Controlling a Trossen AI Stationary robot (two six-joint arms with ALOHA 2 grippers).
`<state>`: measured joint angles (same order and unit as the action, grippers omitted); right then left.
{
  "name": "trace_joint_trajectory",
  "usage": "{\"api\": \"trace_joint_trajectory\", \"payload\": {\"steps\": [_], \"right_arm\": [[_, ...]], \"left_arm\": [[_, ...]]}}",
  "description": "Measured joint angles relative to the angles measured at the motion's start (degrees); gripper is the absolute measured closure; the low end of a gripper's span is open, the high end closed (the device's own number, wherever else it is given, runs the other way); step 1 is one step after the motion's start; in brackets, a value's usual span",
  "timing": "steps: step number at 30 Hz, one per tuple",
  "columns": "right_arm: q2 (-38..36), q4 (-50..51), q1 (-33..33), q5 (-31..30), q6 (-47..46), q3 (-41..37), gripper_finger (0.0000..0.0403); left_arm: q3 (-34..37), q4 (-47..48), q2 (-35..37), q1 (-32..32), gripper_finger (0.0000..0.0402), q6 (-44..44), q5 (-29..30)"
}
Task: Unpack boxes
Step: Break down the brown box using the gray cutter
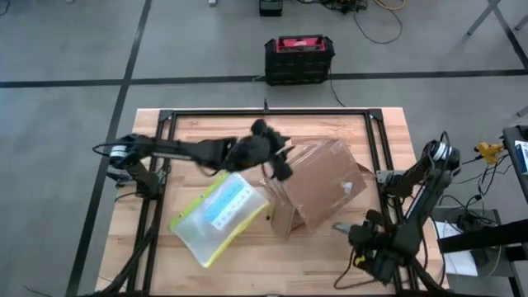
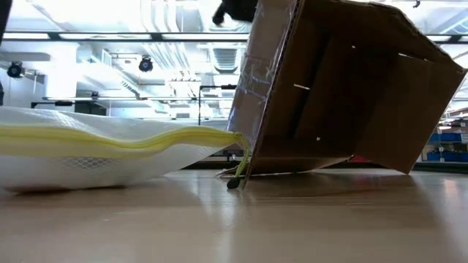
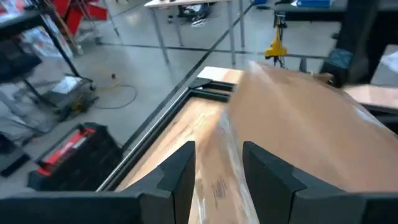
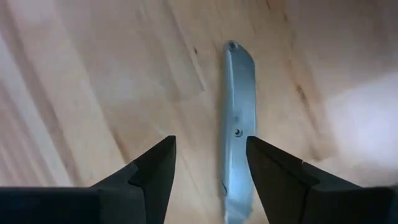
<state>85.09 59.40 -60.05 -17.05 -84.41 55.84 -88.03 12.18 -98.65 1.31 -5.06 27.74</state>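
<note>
The brown carton with shiny clear tape stands tilted at the table's middle, and one flap hangs open on its right. My left gripper reaches in from the left and is part open beside the carton's raised left side. The clear pouch with a yellow-green edge lies flat just left of the carton. My right gripper hovers open over a grey utility knife that lies flat on the table near the right near corner. It does not touch the knife. My left gripper holds nothing between its two fingers. It comes from above, slanting in from the table's left. The carton is tipped up on that side, with its lower edge on the table beside the pouch.
A black-and-red case sits on the floor beyond the far edge. Black frame rails run around the tabletop. Bare wood lies along the near edge in front of the pouch and carton.
</note>
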Motion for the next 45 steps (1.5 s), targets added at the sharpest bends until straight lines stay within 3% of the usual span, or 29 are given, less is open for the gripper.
{"api": "trace_joint_trajectory", "payload": {"steps": [4,10,15,19,26,33,40,45], "right_arm": [[-5.1,-10.0,0.4,2.8,-2.3,-8.9,0.0208],[-6.0,-7.8,2.5,3.9,-2.8,-13.0,0.0154],[-5.3,-9.4,4.4,4.1,2.9,-14.4,0.0114],[-5.3,-16.0,4.6,5.3,6.1,-15.9,0.011],[-5.0,-17.9,4.6,6.7,4.2,-19.0,0.0142],[-3.8,-19.1,4.6,7.4,3.7,-20.0,0.0198],[-3.8,-19.1,4.6,7.6,3.4,-20.1,0.0294],[-4.0,-19.1,4.6,7.8,3.6,-19.6,0.0294]], "left_arm": [[-0.2,-5.1,-3.3,-3.0,0.0284,0.4,-8.1],[-7.7,-6.0,-8.4,-4.7,0.0284,3.9,-10.6],[-17.5,2.1,-16.5,-5.0,0.0284,4.7,-13.5],[-24.2,7.5,-22.9,-5.1,0.0284,3.9,-15.6],[-33.5,12.3,-29.9,-2.1,0.0283,5.5,-18.0],[-35.8,18.4,-29.6,-0.5,0.0283,6.2,-17.6],[-30.5,26.3,-29.7,-0.3,0.0283,3.5,-15.9],[-23.1,27.6,-28.2,0.1,0.0283,1.0,-15.9]]}}
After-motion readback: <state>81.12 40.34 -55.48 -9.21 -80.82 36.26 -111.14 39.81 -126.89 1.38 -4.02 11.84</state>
